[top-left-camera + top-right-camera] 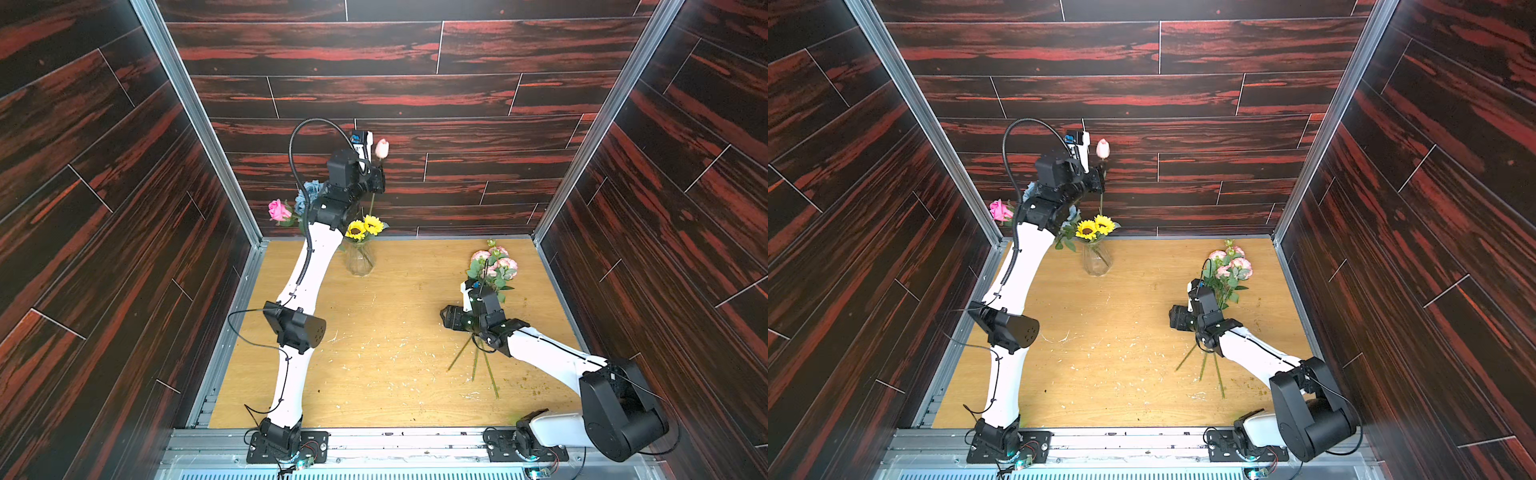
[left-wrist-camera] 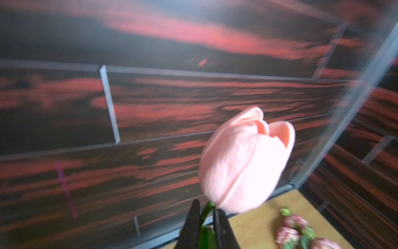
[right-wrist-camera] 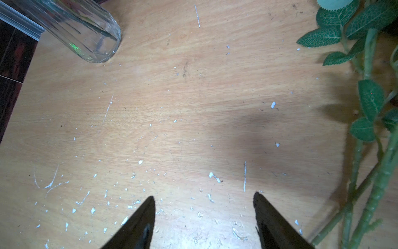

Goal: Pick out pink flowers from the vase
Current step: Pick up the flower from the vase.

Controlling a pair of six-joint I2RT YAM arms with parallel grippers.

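Note:
A pale-pink tulip bud (image 1: 381,148) (image 1: 1103,148) (image 2: 245,163) is held high above the clear glass vase (image 1: 360,259) (image 1: 1096,259) (image 3: 86,32). My left gripper (image 1: 376,178) (image 2: 205,205) is shut on its green stem just under the bud. The stem's lower end runs down behind the sunflowers and is hidden. Pink ruffled sprays (image 1: 494,262) (image 1: 1231,264) (image 2: 288,232) lie on the table at the right. Just beside their stems, my right gripper (image 1: 446,318) (image 3: 204,196) hovers low over the wood, open and holding nothing. A bright pink rose (image 1: 279,210) shows behind the left arm.
Two yellow sunflowers (image 1: 363,227) stand in the vase, and dusty-blue roses (image 1: 309,191) peek out behind the left arm. The sprays' leafy stems (image 3: 370,97) lie to one side of the right fingers. Dark wood-pattern walls close the wooden table (image 1: 374,353) on three sides.

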